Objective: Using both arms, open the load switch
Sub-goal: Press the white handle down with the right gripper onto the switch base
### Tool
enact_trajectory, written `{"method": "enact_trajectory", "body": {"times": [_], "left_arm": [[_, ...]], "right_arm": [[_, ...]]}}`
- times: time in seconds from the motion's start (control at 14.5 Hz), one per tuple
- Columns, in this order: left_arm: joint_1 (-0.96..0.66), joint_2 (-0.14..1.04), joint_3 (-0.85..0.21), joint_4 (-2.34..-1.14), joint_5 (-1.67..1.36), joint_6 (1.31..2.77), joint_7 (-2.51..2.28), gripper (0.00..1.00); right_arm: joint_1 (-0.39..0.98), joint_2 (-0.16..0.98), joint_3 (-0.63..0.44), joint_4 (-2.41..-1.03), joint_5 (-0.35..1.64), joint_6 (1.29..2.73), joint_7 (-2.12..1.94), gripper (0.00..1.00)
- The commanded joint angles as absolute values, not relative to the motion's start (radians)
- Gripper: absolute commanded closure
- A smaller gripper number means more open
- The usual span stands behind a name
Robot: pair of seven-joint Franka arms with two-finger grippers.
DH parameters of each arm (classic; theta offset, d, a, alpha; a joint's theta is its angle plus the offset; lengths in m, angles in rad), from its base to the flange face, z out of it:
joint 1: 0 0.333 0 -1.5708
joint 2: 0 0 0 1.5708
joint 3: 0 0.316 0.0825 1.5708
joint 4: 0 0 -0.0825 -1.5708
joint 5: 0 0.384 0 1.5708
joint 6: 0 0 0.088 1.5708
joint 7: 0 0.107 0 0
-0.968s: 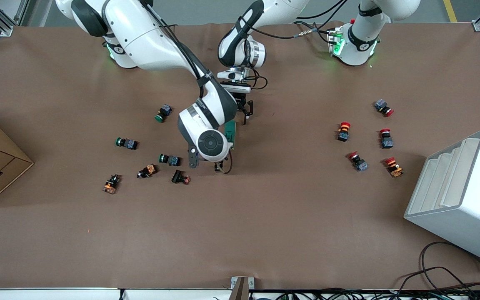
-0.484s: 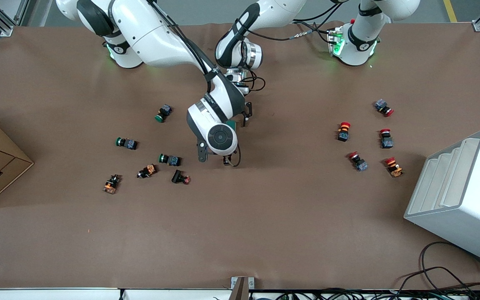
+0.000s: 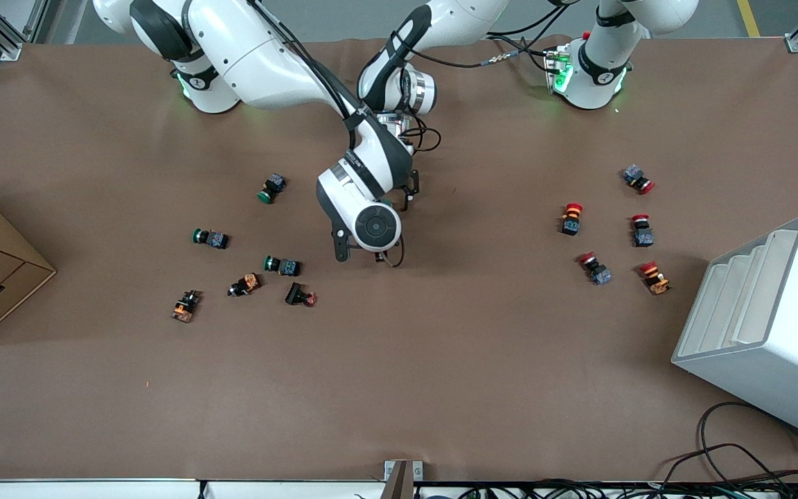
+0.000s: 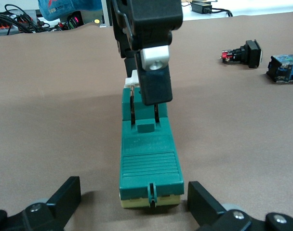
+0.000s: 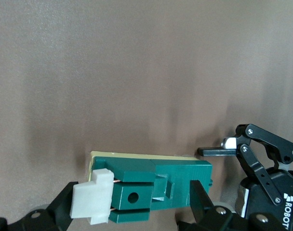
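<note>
— What colour is that oblong plastic load switch (image 4: 149,159)?
— Dark green with a ribbed top, a cream base and a white lever piece (image 5: 93,196).
— And your own parts?
— My left gripper (image 4: 132,204) and right gripper (image 5: 132,204) are black, my arms white with black bands, over a plain brown desk (image 3: 440,360).

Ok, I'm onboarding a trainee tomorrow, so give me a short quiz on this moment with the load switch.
1. True or false: the left end effector is shut on the load switch.
2. What colour is the switch's lever piece? A white, B red, C orange.
3. Fill in: the right end effector hangs over the ____.
Key: 1 false, it stands open astride one end of the switch. 2 A. 3 load switch.
</note>
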State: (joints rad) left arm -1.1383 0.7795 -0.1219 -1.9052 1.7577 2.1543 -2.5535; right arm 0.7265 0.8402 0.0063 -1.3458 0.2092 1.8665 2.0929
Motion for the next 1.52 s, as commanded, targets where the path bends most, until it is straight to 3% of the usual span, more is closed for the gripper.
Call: {"method": "enact_trajectory", "body": {"times": [0.0, 1.04, 1.45], "left_arm": [[-1.146, 0.824, -0.117, -1.873, 1.761, 2.161, -2.557, 0.01], [-1.147, 0.827, -0.117, -1.873, 1.761, 2.161, -2.563, 0.01], [-1.147, 0.828, -0.117, -1.873, 1.761, 2.161, -2.565, 0.00]], "right_arm": [[0.713, 0.838, 0.026, -1.338, 0.225, 1.838, 2.080, 0.00], [0.686, 0.785, 0.071, -1.331, 0.270, 1.658, 2.046, 0.00], [0.689, 0.784, 0.081, -1.342, 0.265, 1.652, 2.036, 0.00]]}}
